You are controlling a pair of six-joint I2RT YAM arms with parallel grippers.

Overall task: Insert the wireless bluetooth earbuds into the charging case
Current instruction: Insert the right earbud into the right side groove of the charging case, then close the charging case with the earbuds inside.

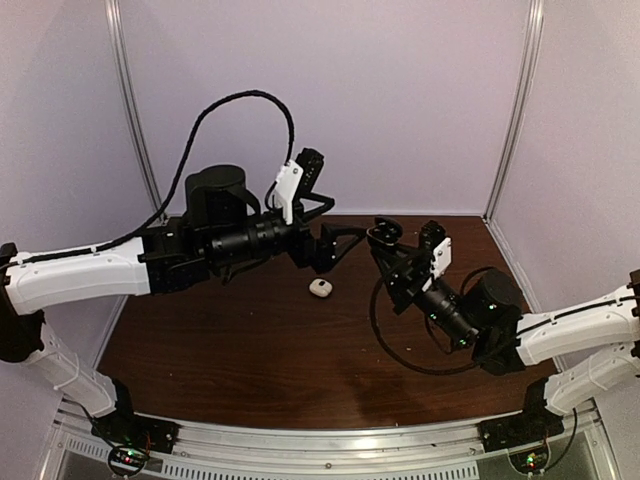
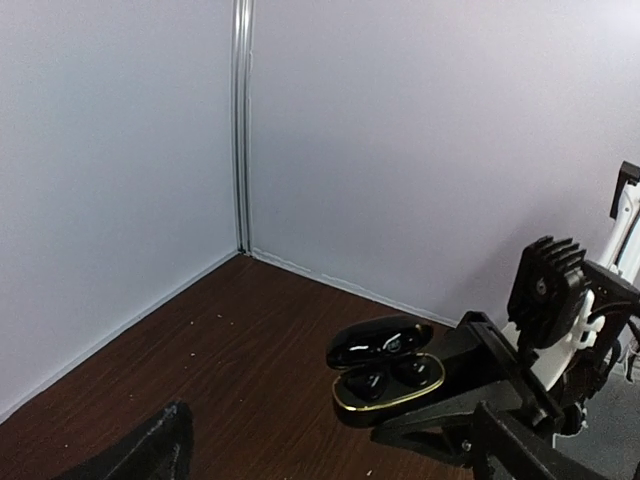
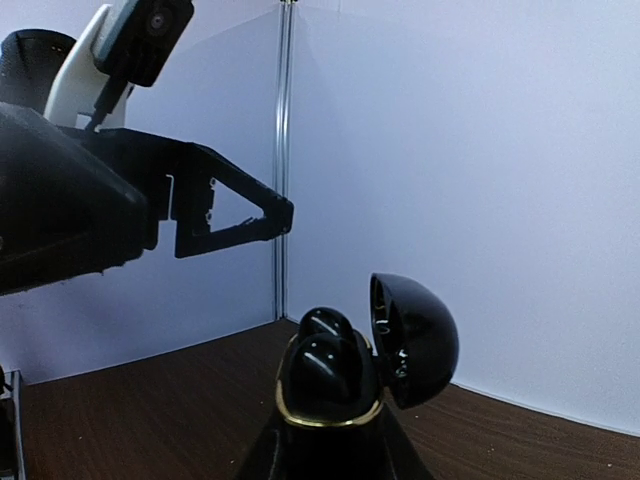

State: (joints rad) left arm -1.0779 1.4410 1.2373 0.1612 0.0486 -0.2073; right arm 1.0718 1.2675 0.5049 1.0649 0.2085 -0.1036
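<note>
Gripping the glossy black, gold-rimmed charging case [image 3: 322,385] — right hand [image 3: 325,445]; left hand [image 1: 335,245] spread wide.

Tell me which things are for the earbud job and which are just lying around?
For the job: glossy black gold-rimmed charging case, open; black earbuds sitting in it; right gripper holding it.
Just lying about: small white rounded thing on the dark brown table, too small to identify.
</note>
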